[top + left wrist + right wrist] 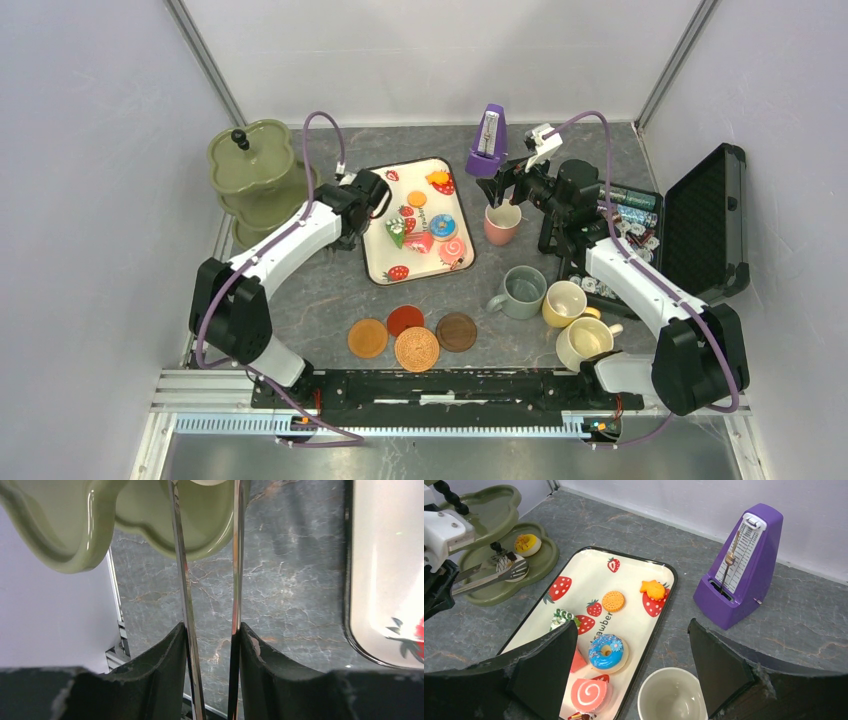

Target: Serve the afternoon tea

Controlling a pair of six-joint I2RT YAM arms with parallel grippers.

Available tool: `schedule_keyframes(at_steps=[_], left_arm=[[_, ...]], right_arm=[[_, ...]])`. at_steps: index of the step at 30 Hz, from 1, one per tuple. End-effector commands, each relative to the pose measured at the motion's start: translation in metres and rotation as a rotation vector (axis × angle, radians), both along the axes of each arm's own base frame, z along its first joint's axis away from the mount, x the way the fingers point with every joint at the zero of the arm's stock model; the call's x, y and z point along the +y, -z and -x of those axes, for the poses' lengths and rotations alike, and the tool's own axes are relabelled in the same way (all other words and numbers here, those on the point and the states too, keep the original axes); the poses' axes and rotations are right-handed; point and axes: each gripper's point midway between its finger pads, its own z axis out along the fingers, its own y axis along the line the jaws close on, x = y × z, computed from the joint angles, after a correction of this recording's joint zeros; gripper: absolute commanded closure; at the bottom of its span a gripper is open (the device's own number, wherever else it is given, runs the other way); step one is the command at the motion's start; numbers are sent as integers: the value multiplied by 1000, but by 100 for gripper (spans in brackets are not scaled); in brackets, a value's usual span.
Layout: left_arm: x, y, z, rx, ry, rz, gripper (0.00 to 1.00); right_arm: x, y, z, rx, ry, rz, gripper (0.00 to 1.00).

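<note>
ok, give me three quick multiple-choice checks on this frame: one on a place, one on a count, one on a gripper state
1. Where does the yellow-topped pastry lie?
A) on the strawberry tray
B) on the lower tier of the olive-green tiered stand
C) in the black case

2. How many round coasters does the top view show?
A) two
B) four
C) six

3. What state is the right gripper in?
A) shut on a coaster
B) shut on the purple metronome
C) open above the pink mug

Answers:
1 B, the right wrist view shows it on the stand's lower tier.
2 B, four lie in one cluster.
3 C, its fingers stand wide apart with the mug's mouth below them.
</note>
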Motion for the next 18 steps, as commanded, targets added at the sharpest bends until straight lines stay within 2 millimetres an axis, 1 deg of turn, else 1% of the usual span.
schedule_keyframes(at_steps=[1, 4, 6, 9, 12, 15, 18], left_arm=[[16, 1, -5, -37, -21, -27, 61], [29, 8, -2, -27, -60, -31, 61], [32, 12, -1, -20, -69, -24, 60], [32, 16, 0, -9, -70, -5, 55], [31, 15, 0, -12, -69, 3, 52], [28, 12, 1, -16, -62, 26, 41], [24, 6, 3, -22, -58, 60, 40]], right_arm=[[-1, -19, 2, -63, -7, -22, 11], [-2, -19, 1, -63, -4, -20, 11], [-2, -20, 2, -67, -3, -18, 11], [-3, -19, 2, -65, 0, -18, 11], [-2, -19, 2, -64, -1, -18, 11], [-2, -18, 1, -62, -2, -17, 11], [-2, -19, 1, -64, -3, -18, 11]])
